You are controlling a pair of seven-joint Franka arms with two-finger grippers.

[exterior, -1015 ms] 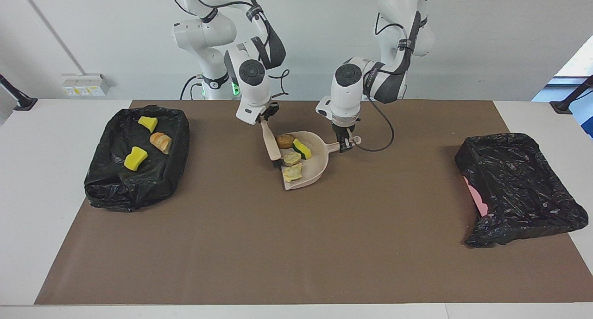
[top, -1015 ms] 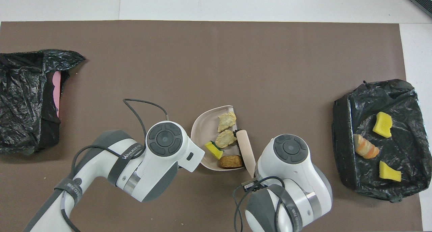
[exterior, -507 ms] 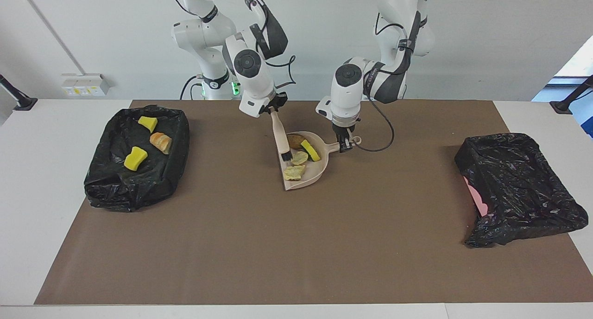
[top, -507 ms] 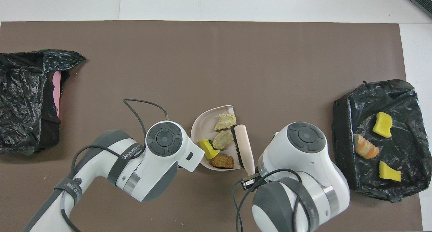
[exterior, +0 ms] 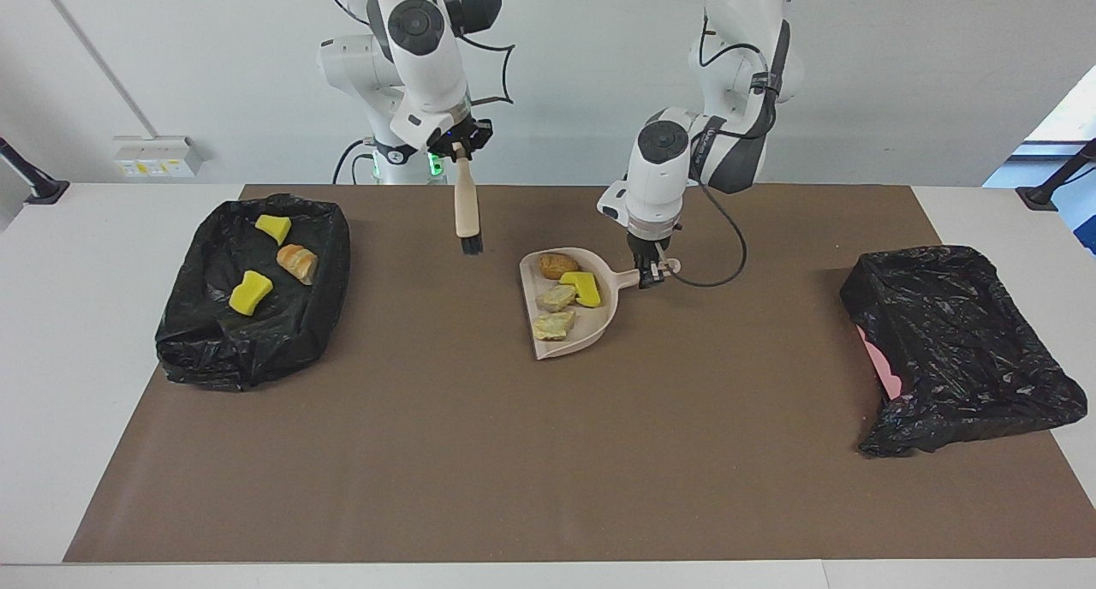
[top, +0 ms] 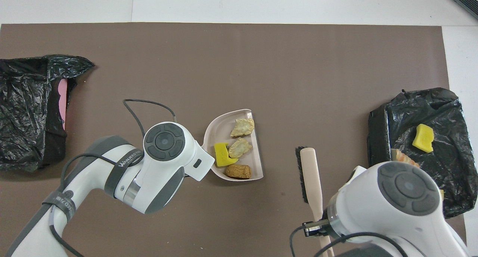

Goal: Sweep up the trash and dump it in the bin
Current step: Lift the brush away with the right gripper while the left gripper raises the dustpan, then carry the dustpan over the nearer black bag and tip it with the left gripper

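Observation:
A beige dustpan [exterior: 597, 328] sits low at the mat's middle and holds several trash chunks: a brown crusty one [exterior: 556, 265], a yellow one [exterior: 584, 288] and two tan ones [exterior: 552, 324]. It also shows in the overhead view [top: 218, 128]. My left gripper [exterior: 649, 274] is shut on the dustpan's handle. My right gripper [exterior: 461, 148] is shut on the handle of a beige brush [exterior: 467, 208]. The brush hangs bristles down in the air over the mat, between the dustpan and the bin, and also shows in the overhead view [top: 310, 175]. My left gripper's fingers are hidden under the wrist in the overhead view.
A black-bagged bin [exterior: 282, 332] at the right arm's end holds two yellow chunks [exterior: 250, 292] and a bread chunk [exterior: 297, 262]; my right arm partly covers it in the overhead view [top: 452, 137]. A second black-bagged bin [exterior: 950, 341], with pink showing, stands at the left arm's end.
My right gripper lifted the brush out of the dustpan and swung it toward the right arm's end. The dustpan with its chunks shifted a little toward the left arm's end.

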